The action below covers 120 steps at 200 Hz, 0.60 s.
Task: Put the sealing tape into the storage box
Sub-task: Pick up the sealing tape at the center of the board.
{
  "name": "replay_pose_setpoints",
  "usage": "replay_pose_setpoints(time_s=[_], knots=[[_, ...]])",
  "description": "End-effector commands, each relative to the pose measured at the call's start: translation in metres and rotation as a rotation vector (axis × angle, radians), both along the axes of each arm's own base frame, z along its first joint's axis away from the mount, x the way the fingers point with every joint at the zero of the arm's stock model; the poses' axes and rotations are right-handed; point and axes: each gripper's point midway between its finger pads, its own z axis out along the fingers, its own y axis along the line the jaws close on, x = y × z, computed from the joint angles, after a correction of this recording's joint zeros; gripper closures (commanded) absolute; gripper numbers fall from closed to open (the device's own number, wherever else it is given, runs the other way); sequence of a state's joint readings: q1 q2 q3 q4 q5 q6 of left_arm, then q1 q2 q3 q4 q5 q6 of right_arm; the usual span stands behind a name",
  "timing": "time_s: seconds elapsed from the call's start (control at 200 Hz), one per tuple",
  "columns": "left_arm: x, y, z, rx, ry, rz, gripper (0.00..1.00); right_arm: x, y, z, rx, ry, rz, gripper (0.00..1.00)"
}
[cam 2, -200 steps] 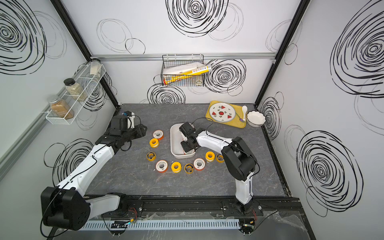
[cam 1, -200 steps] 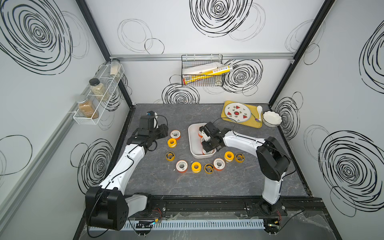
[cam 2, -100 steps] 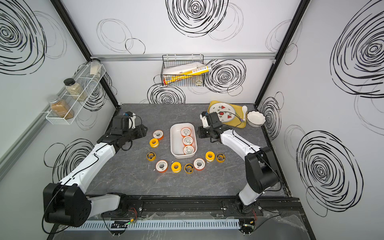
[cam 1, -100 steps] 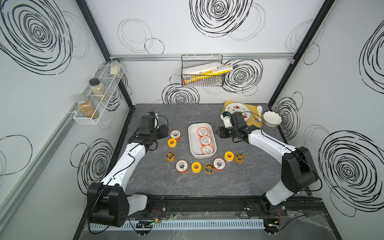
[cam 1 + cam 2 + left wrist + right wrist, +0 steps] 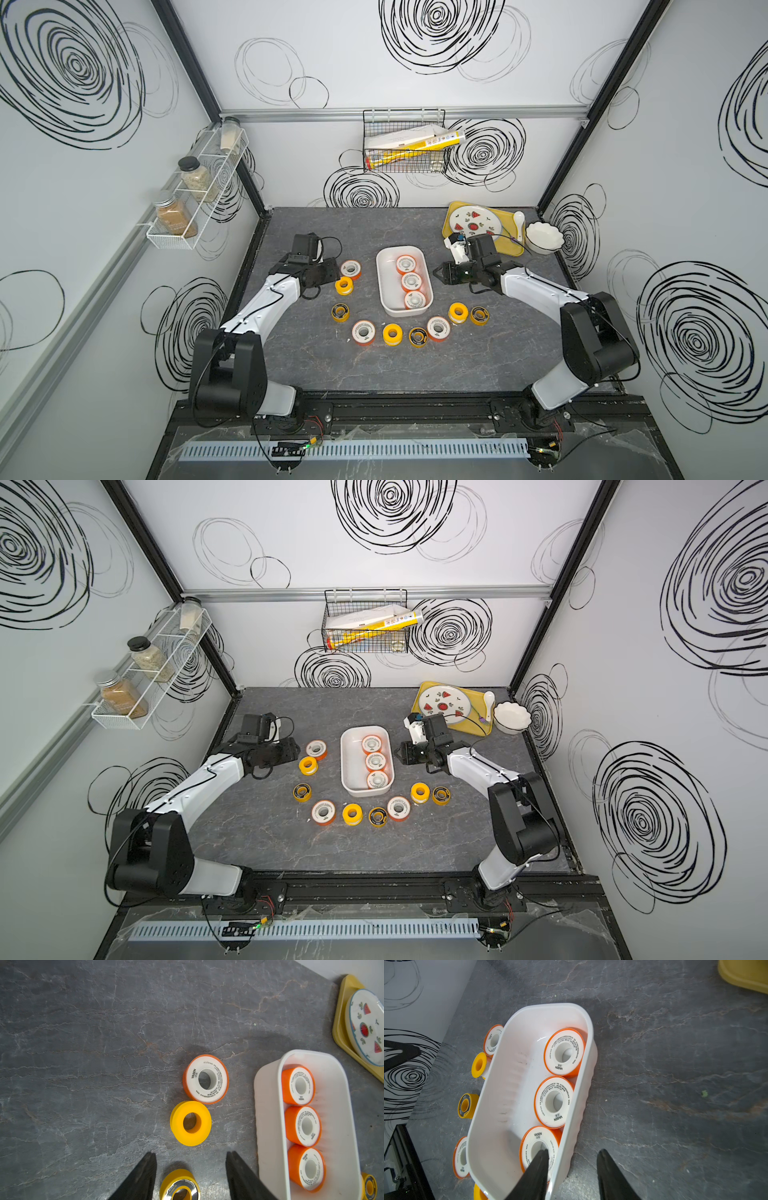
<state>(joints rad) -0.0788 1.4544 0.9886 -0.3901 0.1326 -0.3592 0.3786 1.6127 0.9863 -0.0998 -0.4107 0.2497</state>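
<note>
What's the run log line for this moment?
stored: three orange white-faced tape spools in white plastic storage box | loose: nine spools on grey table | left gripper: open, empty | right gripper: open, empty

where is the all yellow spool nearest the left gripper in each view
Top view: yellow spool, left of the storage box.
Top view: same spot.
Left wrist: beside an orange spool; yellow spool.
Right wrist: behind the box's far wall.
Shared landmark: the storage box.
</note>
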Motion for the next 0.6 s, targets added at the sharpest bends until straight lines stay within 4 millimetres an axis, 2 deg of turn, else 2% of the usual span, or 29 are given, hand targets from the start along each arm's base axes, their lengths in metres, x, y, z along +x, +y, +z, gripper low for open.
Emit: replay_pose_setpoints(time_s=[0.0,0.3,0.476,0.596], knots=[[0.011,-0.001,0.0,0.016,0.009,0.014,0.39,-0.004,0.008,0.005,0.034,-0.02,0.061,0.56],[0.011,-0.018,-0.033,0.123,0.13,0.009,0.34,-0.004,0.009,0.0,0.024,-0.01,0.077,0.56],[-0.003,-0.022,-0.042,0.229,0.174,0.01,0.26,-0.007,0.009,-0.004,0.016,0.007,0.09,0.56],[-0.019,-0.027,-0.049,0.258,0.198,0.004,0.2,-0.009,0.008,-0.009,0.01,0.015,0.092,0.55]])
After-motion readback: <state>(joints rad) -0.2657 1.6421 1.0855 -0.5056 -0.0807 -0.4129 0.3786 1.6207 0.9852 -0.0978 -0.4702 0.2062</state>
